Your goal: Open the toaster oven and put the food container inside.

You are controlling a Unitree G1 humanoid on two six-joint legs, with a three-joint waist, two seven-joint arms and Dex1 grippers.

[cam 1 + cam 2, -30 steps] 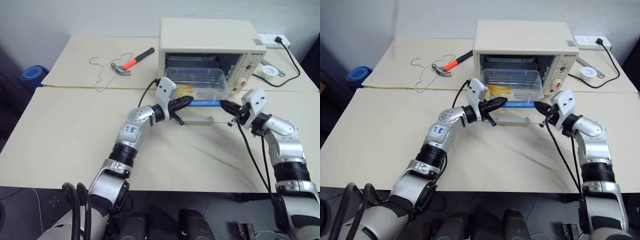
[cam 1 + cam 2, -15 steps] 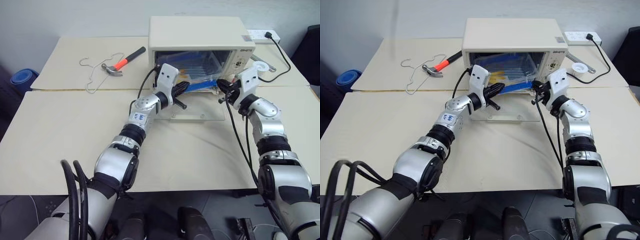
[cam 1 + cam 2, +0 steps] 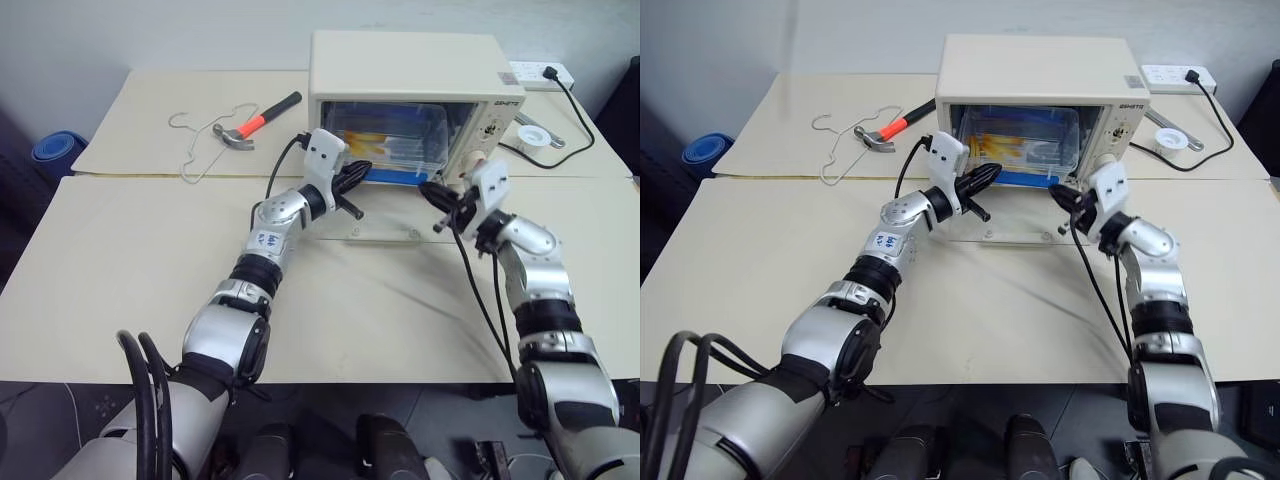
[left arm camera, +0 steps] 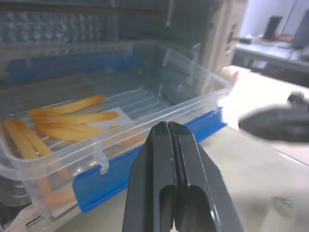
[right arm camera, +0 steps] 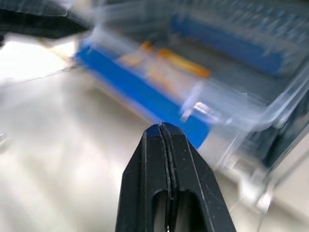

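The cream toaster oven (image 3: 410, 65) stands at the back of the table with its glass door (image 3: 385, 226) folded down flat. The food container (image 3: 392, 148), a clear box with a blue clip and yellow sticks, lies in the oven's mouth on the rack. My left gripper (image 3: 366, 171) is shut with nothing in it, its tip at the container's front left corner (image 4: 96, 145); I cannot tell if it touches. My right gripper (image 3: 428, 190) is also shut and holds nothing. It hovers over the door's right side, a little short of the container (image 5: 193, 92).
A hammer (image 3: 256, 122) with an orange handle and a wire hanger (image 3: 200, 142) lie at the back left. A white roll (image 3: 535, 134) and a power strip (image 3: 545, 72) with a black cable sit to the right of the oven.
The container now sits deeper in the oven's mouth than a second ago. My left gripper followed it toward the oven, and my right gripper has drawn back from its blue edge. The camera also shifted.
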